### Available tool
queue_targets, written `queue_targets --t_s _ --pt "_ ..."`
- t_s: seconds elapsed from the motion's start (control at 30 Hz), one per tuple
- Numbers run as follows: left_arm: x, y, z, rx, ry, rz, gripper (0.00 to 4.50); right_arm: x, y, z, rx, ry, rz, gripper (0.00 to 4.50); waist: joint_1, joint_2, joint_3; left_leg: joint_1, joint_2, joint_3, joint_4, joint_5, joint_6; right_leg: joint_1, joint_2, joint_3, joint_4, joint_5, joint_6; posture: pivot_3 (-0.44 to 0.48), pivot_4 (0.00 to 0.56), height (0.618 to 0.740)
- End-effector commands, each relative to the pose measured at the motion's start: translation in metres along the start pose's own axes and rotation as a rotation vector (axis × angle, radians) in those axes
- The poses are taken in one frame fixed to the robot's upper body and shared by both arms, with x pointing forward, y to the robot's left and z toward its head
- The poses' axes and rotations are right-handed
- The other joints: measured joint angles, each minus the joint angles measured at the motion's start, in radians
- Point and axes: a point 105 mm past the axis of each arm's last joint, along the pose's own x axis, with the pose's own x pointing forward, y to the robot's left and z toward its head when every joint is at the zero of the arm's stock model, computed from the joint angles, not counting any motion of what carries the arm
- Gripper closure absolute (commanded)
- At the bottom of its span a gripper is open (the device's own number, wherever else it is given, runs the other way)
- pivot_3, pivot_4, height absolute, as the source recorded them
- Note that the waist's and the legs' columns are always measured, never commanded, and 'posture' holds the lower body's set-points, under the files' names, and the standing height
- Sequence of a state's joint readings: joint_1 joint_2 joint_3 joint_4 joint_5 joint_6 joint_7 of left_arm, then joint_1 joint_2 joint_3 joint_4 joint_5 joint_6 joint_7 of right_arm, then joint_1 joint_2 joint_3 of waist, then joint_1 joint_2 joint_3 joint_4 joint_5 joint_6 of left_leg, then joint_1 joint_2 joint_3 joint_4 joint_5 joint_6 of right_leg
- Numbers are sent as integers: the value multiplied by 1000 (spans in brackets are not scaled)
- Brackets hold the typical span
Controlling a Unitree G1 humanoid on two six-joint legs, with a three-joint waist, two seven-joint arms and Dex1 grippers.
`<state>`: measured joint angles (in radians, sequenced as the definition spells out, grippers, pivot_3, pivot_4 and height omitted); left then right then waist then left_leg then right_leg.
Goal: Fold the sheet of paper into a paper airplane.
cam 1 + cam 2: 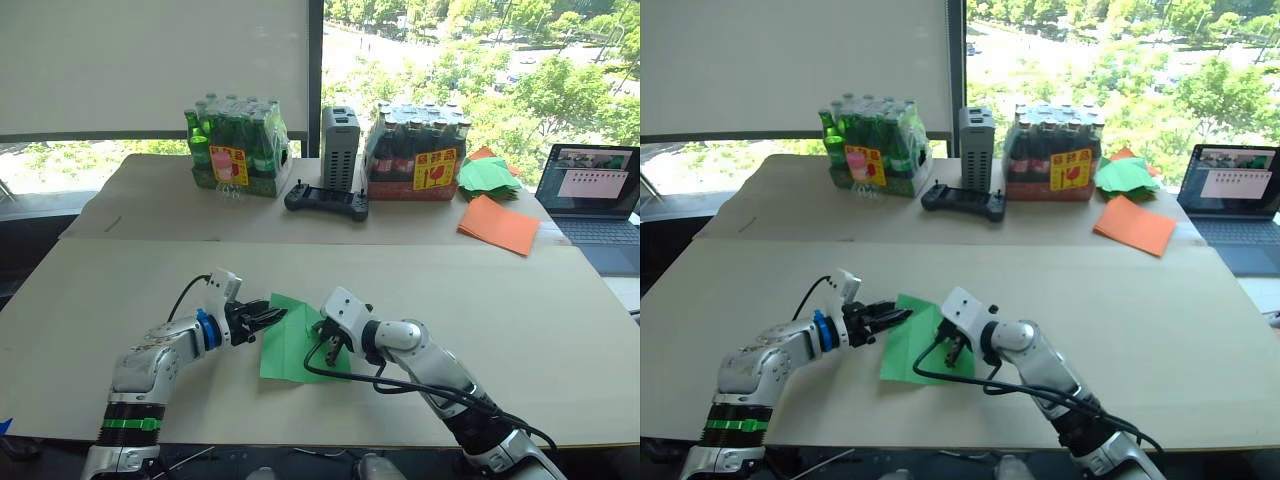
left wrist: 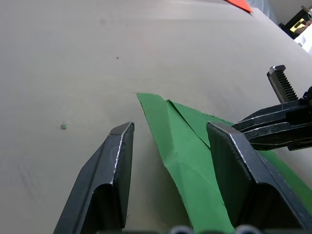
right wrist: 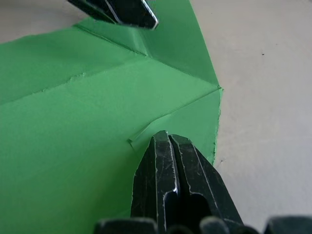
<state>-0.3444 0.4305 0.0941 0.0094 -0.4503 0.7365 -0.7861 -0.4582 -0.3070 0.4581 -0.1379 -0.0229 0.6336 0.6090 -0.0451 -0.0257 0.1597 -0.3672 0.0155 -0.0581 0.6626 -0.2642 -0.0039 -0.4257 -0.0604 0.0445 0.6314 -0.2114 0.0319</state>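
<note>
— Green paper airplane, only partly folded, lies flat on the near table, between both grippers.
— Left gripper?
— Jaws apart, straddling the paper's pointed left edge.
— And right of the paper?
— Right gripper, jaws together, tips pressing on a folded corner flap.

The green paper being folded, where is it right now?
The green paper lies flat on the near table, between the left hand and the right hand, in the head views.
</note>
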Motion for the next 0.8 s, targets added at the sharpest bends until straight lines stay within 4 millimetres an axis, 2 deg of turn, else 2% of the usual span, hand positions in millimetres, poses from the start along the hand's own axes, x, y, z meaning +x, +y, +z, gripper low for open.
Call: queue_targets --t_s 0.03,0.17,0.3,0.43,0.57,0.63,0.8 --pt "2 -6 18 77 -47 -36 3119 -1 -2 4 -6 -13 -12 4500 0 0 0 0 0 0 0 0 0 0 0 0 0 0 0 0 150 740" --pt "4 -3 21 134 -37 -27 4475 -2 -3 5 6 -16 -22 4500 1 0 0 0 0 0 0 0 0 0 0 0 0 0 0 0 150 740" --pt "8 1 31 242 -51 0 4492 -1 -4 5 19 -19 -33 4500 0 0 0 0 0 0 0 0 0 0 0 0 0 0 0 0 150 740" --pt "11 -8 35 391 -27 -59 4492 -1 -7 10 49 -40 -51 4500 0 0 0 0 0 0 0 0 0 0 0 0 0 0 0 0 150 740" --pt "12 -21 25 498 36 -166 4492 -1 -13 17 103 -76 -79 4500 2 0 0 -1 0 0 0 0 0 0 0 0 0 0 0 0 150 740" --pt "10 -24 14 549 94 -211 4492 -1 -17 19 125 -93 -96 4500 1 0 0 -1 0 0 0 0 0 0 0 0 -1 0 0 0 150 740" --pt "12 -18 3 623 135 -210 4492 -1 -23 24 142 -113 -112 4500 1 0 0 -1 0 0 0 0 0 0 0 0 -1 0 0 0 150 740"
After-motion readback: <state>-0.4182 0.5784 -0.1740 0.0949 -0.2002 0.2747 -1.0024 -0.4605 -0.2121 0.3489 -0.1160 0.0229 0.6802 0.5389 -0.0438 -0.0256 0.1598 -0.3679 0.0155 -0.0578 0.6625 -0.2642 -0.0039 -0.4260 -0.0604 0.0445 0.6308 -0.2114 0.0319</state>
